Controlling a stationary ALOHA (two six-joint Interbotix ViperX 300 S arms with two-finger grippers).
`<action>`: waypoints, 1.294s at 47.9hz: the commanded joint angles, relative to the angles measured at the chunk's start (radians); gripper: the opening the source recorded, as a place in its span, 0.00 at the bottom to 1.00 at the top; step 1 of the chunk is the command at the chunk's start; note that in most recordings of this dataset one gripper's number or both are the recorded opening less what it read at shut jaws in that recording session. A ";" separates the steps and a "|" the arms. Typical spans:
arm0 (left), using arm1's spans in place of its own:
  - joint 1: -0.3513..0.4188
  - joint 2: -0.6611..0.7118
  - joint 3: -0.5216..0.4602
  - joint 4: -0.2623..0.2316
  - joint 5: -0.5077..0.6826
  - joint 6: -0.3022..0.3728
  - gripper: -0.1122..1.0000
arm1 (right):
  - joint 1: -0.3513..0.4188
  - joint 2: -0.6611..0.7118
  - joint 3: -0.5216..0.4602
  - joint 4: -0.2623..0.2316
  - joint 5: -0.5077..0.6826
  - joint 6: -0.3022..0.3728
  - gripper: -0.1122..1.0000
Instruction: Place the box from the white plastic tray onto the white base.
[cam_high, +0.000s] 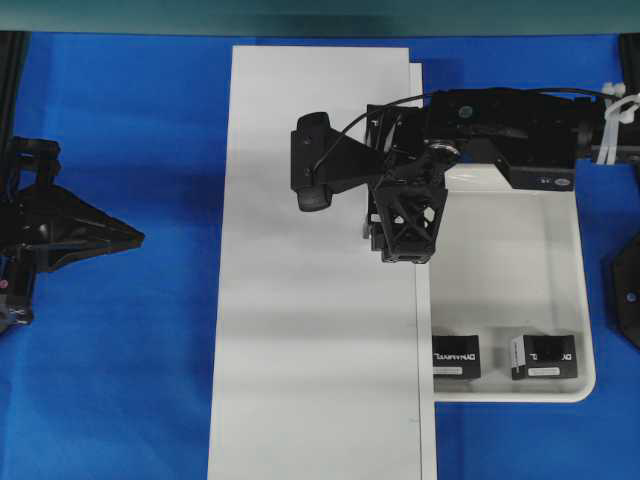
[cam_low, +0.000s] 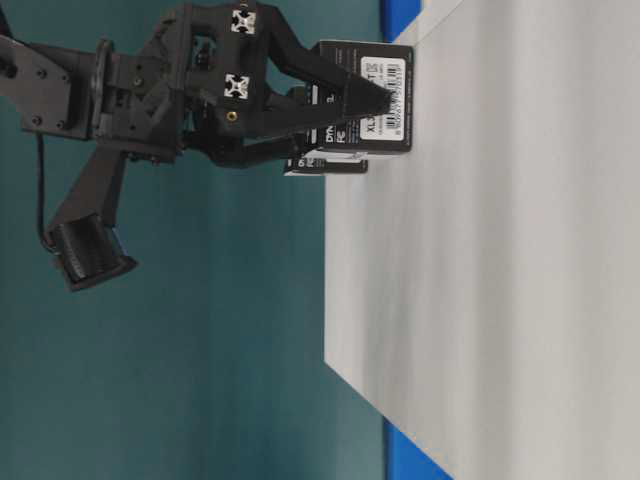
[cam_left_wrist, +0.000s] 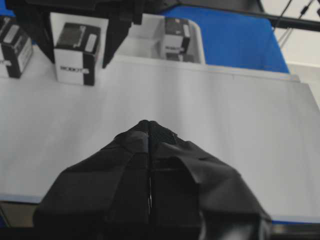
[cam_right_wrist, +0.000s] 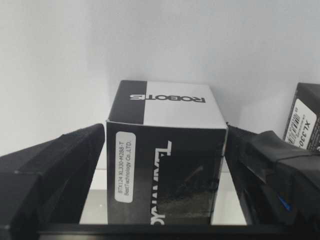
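- Our right end effector (cam_right_wrist: 165, 165) has its two fingers on either side of the box (cam_right_wrist: 165, 170); from the wrist view the left finger shows a thin gap and the right one seems to touch, but it is letting go, not pinching.
- The box stands on the white base (cam_high: 310, 300), near that board's edge beside the white plastic tray (cam_high: 520, 250), with another box just beside it in the table-level view.
- Two more boxes (cam_high: 455, 357) sit at the near end of the tray.
- Our left end effector (cam_left_wrist: 150, 130) has its fingers pressed together, holds nothing, and hangs well apart from the box.
- To finish well, we judge that we should spread the fingers evenly and lift straight away, so that neither pad drags or tips the box.
- The box lies flat, long axis horizontal; its lettered top faces up and the label strip faces the right wrist camera.
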 joint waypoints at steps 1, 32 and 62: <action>0.000 0.005 -0.025 0.002 -0.005 -0.002 0.04 | 0.003 -0.025 -0.011 -0.002 -0.008 0.003 0.98; -0.012 0.012 -0.029 0.002 -0.006 -0.002 0.04 | -0.009 -0.301 0.054 0.005 -0.166 0.081 0.99; -0.014 0.023 -0.029 0.002 -0.077 0.006 0.04 | -0.020 -0.687 0.387 0.003 -0.474 0.086 0.99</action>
